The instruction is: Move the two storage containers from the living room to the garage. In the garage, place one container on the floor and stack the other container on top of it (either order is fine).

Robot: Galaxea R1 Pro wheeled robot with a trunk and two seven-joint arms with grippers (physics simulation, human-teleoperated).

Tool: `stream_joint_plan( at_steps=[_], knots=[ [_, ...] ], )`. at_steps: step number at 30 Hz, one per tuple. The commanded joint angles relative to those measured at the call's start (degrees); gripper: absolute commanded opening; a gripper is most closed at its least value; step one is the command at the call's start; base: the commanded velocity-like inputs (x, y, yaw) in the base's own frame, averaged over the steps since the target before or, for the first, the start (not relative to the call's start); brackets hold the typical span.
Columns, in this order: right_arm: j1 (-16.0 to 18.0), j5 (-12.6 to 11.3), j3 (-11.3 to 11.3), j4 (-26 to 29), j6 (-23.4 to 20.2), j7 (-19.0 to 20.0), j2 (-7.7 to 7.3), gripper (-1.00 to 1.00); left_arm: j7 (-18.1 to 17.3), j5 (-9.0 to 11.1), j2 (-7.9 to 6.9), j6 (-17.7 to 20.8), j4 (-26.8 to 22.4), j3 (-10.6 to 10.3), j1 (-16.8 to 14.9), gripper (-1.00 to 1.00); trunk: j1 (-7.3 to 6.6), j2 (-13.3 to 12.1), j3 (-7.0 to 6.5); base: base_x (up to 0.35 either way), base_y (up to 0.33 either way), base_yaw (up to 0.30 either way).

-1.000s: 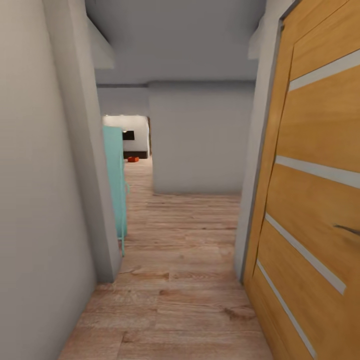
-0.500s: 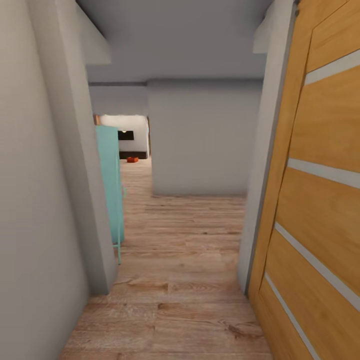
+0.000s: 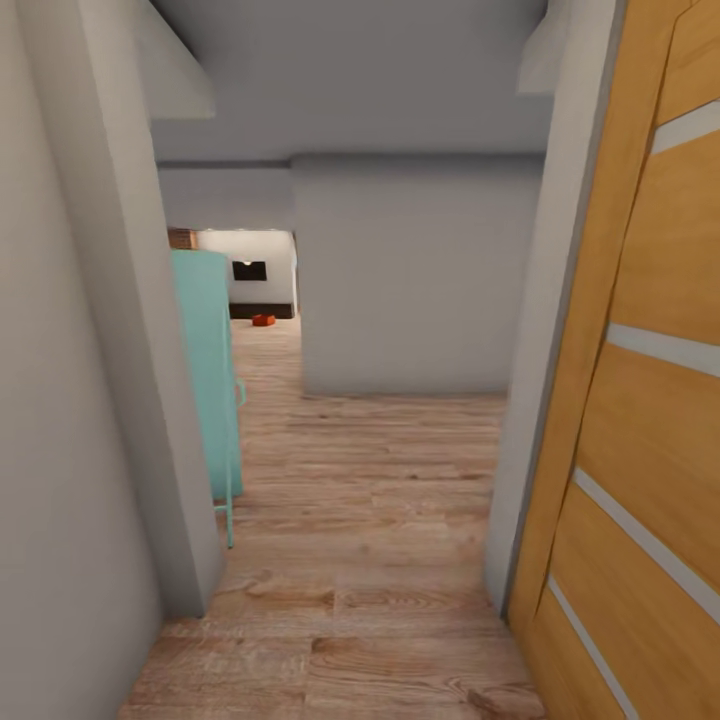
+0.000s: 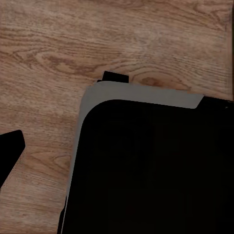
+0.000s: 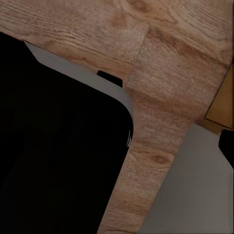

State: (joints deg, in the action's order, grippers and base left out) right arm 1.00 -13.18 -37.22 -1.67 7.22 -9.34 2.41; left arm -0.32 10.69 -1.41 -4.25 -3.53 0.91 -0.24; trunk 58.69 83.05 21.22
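Far down the corridor, past a turquoise cabinet [image 3: 207, 370] and a grey wall [image 3: 400, 280], one orange-red storage container [image 3: 263, 320] lies on the wood-plank floor [image 3: 360, 520] of the living room, below a black TV [image 3: 249, 270]. A wood-panelled door [image 3: 640, 400] stands open at the right. It looks like a light, rigid, smooth-walled bin, probably best gripped by its rim. Whether either claw is wide or narrow cannot be told; the wrist views show a dark robot base [image 4: 146, 165] over planks.
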Motion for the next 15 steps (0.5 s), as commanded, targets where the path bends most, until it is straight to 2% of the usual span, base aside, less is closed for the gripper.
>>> stream_joint_plan(
  at_steps=[1, 15],
  knots=[
    [0.1, -0.6, -0.5, -0.2, 0.3, -0.1, 0.05, 1.0, 0.0, 0.3, 0.0, -0.1, 0.0, 0.1, 0.0, 1.0, 0.04, 0.0, 0.06, 0.322, 0.0, 0.0],
    [0.1, -0.5, -0.5, -0.2, 0.4, -0.1, 0.04, 1.0, 0.0, 0.3, 0.0, -0.1, 0.0, 0.1, 0.0, 1.0, 0.04, 0.0, 0.06, 0.322, 0.0, 0.0]
  ],
)
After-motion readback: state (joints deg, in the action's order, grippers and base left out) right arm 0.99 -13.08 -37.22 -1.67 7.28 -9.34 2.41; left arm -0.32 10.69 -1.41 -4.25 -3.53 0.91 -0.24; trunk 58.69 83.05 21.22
